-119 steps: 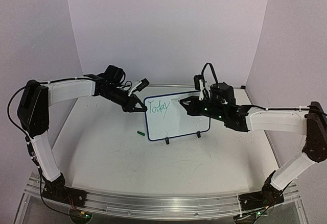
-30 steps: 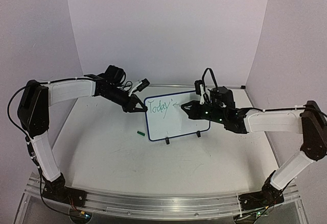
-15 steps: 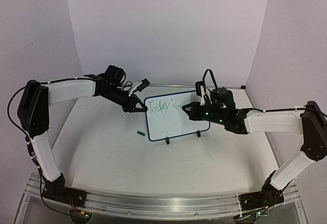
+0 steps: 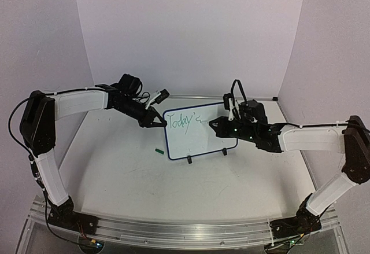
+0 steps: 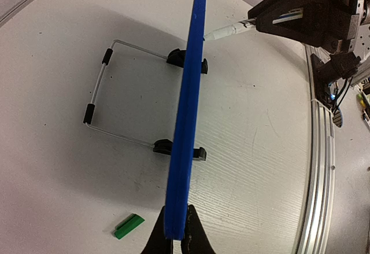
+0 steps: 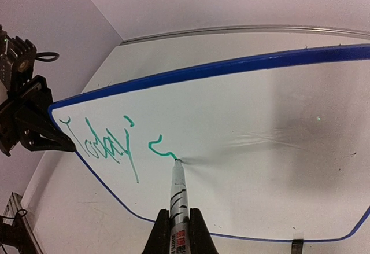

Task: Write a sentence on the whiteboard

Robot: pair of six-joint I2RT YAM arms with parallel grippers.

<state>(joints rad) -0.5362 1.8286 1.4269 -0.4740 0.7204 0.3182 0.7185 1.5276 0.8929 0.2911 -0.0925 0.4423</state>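
Left gripper (image 4: 156, 121): pinched tight on left short edge of whiteboard (image 4: 202, 141). Board straight ahead of fingertips, edge-on in left wrist view. Small green cap (image 4: 158, 150) loose on table (image 4: 144, 179), just beside those tips on near side. Silver wire stand (image 5: 104, 86) off to that gripper's left, behind board. Whiteboard upright between both arms, long axis running from left gripper toward right arm. Green sentence (image 6: 110, 141) at top corner right beside left gripper: reads "Today'" plus half-made squiggle, likely start of "s". Green marker (image 6: 176, 187) straight out ahead of right gripper (image 6: 175, 234), clamped between its closed-down fingers, tip touching board at end of squiggle. Barrel print too small to read. Blank board to right of tip and below it; judged home of next strokes. Right arm nearer that space.
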